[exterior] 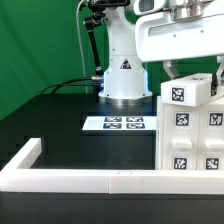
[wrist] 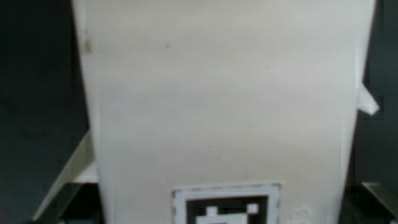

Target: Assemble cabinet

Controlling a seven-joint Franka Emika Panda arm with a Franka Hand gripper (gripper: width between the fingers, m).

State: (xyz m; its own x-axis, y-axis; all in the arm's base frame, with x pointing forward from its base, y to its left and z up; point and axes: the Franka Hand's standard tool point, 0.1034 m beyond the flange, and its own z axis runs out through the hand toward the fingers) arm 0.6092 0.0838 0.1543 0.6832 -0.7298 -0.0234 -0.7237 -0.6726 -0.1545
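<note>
Jaws holding a tagged white block above one white cabinet [exterior: 188,128], six tags visible, one marker board [exterior: 117,124] on black table [exterior: 50,125]

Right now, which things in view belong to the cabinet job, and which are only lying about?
Part of the job:
- the cabinet, a white body bearing tagged blocks
- the pincer, holding a tagged white block over the cabinet

Just there:
- the marker board, flat on the table
- the white border rail
- the black table

The cabinet [exterior: 192,128] stands at the exterior view's right, beside the marker board [exterior: 116,124], seemingly touching the border rail [exterior: 90,180].
</note>
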